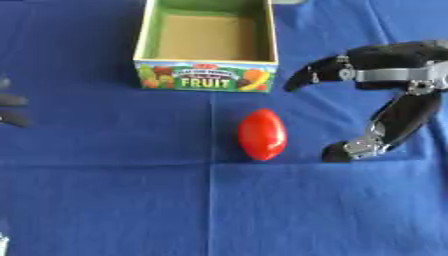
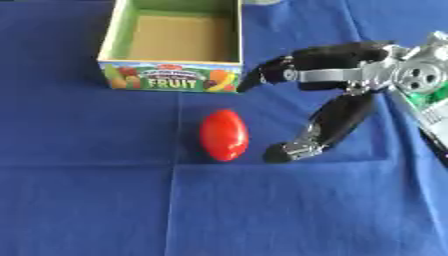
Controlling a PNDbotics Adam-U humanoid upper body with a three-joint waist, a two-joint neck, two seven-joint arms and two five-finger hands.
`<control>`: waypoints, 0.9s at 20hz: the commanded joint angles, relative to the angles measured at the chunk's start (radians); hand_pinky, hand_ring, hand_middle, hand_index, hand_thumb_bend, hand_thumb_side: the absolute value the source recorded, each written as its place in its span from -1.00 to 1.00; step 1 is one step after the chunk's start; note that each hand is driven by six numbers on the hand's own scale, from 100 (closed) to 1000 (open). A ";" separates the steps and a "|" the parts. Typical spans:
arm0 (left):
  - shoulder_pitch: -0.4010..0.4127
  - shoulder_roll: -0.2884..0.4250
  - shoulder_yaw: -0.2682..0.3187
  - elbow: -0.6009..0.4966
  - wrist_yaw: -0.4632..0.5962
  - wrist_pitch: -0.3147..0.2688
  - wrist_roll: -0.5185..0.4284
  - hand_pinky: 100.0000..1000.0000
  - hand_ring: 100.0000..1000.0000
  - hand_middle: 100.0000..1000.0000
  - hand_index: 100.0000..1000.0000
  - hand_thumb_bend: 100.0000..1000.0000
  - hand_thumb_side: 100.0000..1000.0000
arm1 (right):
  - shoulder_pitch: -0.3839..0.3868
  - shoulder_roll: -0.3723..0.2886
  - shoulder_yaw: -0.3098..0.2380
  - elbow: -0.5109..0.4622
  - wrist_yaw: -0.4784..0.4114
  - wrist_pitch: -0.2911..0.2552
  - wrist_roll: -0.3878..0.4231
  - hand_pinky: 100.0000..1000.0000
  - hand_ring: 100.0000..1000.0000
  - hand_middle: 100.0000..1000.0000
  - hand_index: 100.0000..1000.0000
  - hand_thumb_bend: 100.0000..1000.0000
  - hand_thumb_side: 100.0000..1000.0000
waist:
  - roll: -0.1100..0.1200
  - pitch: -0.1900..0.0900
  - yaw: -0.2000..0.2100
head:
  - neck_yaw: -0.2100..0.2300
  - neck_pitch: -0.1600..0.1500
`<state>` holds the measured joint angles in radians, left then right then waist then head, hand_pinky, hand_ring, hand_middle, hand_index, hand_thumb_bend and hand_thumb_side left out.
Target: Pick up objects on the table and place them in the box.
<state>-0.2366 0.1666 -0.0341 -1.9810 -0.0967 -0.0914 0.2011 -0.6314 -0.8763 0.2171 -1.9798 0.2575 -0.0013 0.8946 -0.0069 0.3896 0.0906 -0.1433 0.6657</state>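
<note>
- While nothing is held, the right hand (image 2: 337,95) is spread wide just right of the tomato (image 1: 262,134).
- Nearer than the box (image 1: 207,76), the tomato is laid on the cloth (image 1: 105,190).
- Left fingertips (image 1: 10,109) are seen far left of the tomato; their state cannot be told.

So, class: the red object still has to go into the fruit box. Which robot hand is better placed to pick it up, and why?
The right robot hand. It hangs open just beside the red object, thumb and fingers spread toward it, with the box close behind. The left robot hand shows only as fingertips at the far left edge.
</note>
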 commanded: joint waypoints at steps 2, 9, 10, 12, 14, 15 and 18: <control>-0.009 0.007 -0.007 -0.019 0.007 0.000 -0.005 -0.28 0.06 0.17 0.58 -1.00 1.00 | -0.040 -0.025 0.003 -0.020 -0.002 0.028 0.002 0.78 0.95 0.84 1.00 -0.16 0.38 | 0.002 -0.018 0.003 | -0.009 -0.002; -0.015 0.004 -0.009 -0.019 0.009 0.001 -0.006 -0.27 0.06 0.17 0.58 -1.00 1.00 | -0.083 0.004 0.033 0.038 0.011 0.061 0.007 0.77 0.95 0.83 1.00 -0.16 0.40 | 0.001 -0.005 0.017 | -0.013 -0.006; -0.016 0.004 -0.009 -0.019 0.009 0.001 -0.006 -0.27 0.06 0.17 0.58 -1.00 1.00 | -0.087 0.007 0.035 0.047 0.009 0.061 0.005 0.77 0.95 0.83 1.00 -0.16 0.40 | 0.001 -0.004 0.018 | -0.013 -0.006; -0.018 0.003 -0.009 -0.019 0.009 0.001 -0.007 -0.27 0.06 0.17 0.58 -1.00 1.00 | -0.094 0.011 0.037 0.061 0.007 0.059 0.001 0.77 0.95 0.83 1.00 -0.16 0.40 | 0.001 -0.001 0.020 | -0.012 -0.006; -0.018 0.003 -0.009 -0.019 0.009 0.002 -0.007 -0.27 0.06 0.17 0.58 -1.00 1.00 | -0.096 0.012 0.038 0.068 0.006 0.056 -0.002 0.77 0.95 0.83 1.00 -0.16 0.40 | 0.001 -0.001 0.021 | -0.012 -0.006; -0.018 0.003 -0.009 -0.019 0.009 0.002 -0.007 -0.27 0.06 0.17 0.58 -1.00 1.00 | -0.097 0.013 0.038 0.070 0.006 0.055 -0.003 0.77 0.95 0.83 1.00 -0.16 0.40 | 0.001 -0.001 0.021 | -0.012 -0.006; -0.025 -0.001 -0.011 -0.019 0.010 0.002 -0.009 -0.27 0.06 0.17 0.58 -1.00 1.00 | -0.098 0.026 0.046 0.096 -0.003 0.056 0.001 0.76 0.95 0.82 1.00 -0.16 0.39 | 0.002 0.007 0.026 | -0.013 -0.006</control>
<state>-0.2526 0.1654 -0.0400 -1.9810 -0.0884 -0.0883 0.1951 -0.7134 -0.8397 0.2673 -1.8884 0.2607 0.0535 0.8972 -0.0068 0.4162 0.1170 -0.1533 0.6654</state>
